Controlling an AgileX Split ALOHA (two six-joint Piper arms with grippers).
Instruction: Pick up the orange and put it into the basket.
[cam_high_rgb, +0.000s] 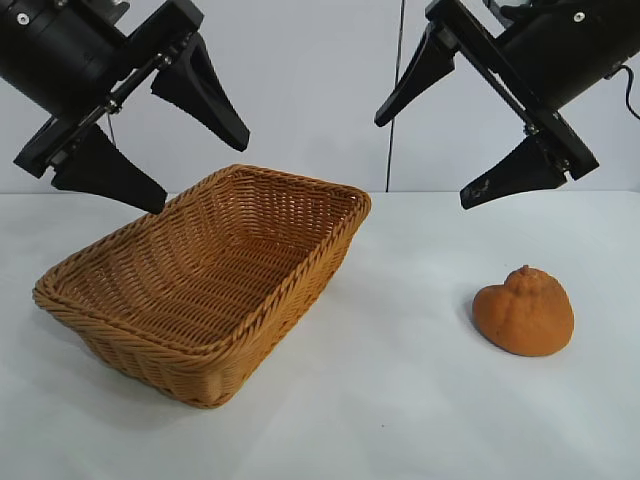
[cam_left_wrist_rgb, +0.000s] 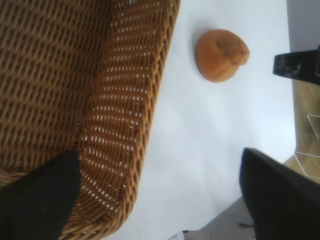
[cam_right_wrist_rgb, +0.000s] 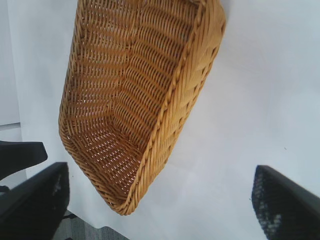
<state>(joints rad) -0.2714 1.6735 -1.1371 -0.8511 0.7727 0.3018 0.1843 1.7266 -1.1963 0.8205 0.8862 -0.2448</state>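
The orange (cam_high_rgb: 524, 313) lies on the white table at the right, knobby bump up; it also shows in the left wrist view (cam_left_wrist_rgb: 220, 54). The wicker basket (cam_high_rgb: 215, 345) stands at the left-centre, empty, also in the left wrist view (cam_left_wrist_rgb: 135, 115) and the right wrist view (cam_right_wrist_rgb: 190, 95). My left gripper (cam_high_rgb: 198, 165) hangs open above the basket's far left rim. My right gripper (cam_high_rgb: 430, 160) hangs open high above the table, up and left of the orange and well clear of it. Both grippers hold nothing.
The white table (cam_high_rgb: 400, 400) runs wide around both things. Its edge and the floor show in the left wrist view (cam_left_wrist_rgb: 305, 115). A grey wall stands behind.
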